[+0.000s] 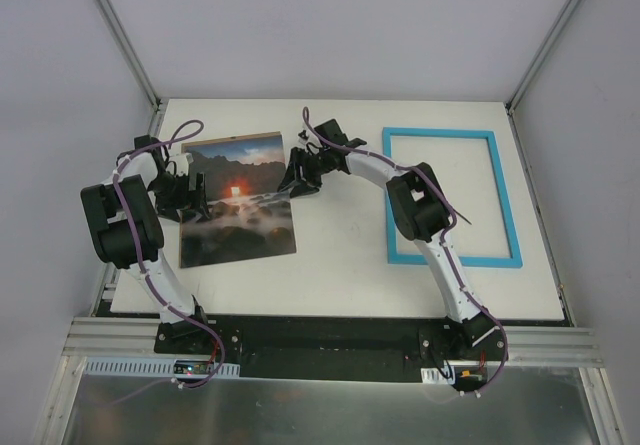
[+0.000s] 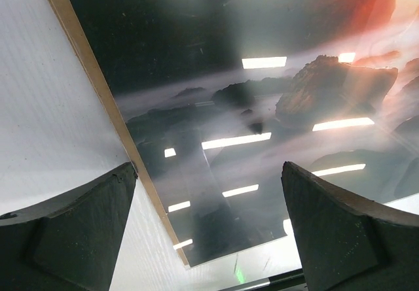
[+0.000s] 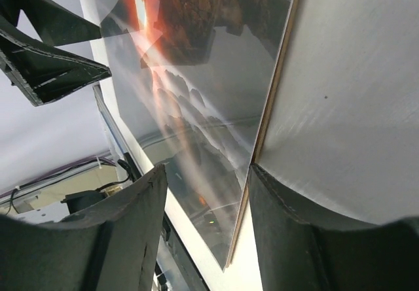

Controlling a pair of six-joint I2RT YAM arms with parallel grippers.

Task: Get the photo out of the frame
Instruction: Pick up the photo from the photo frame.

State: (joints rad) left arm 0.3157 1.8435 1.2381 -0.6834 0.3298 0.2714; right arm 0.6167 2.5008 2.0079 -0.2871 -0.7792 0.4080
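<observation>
Photo (image 1: 237, 205) out of frame, on left half of table (image 1: 340, 285), its left edge close to table's left edge. Frame (image 1: 438, 133) flat near right edge, well apart from photo; wide gap of table between them, narrower strip along near edge. Left fingers (image 2: 72, 232) spread wide over photo's left edge, released, nothing clamped. Right fingers (image 3: 308, 239) part-spread, straddling photo's right edge; not yet grasping. Brown strip (image 2: 101, 88) runs along photo edge. Photo flat.
</observation>
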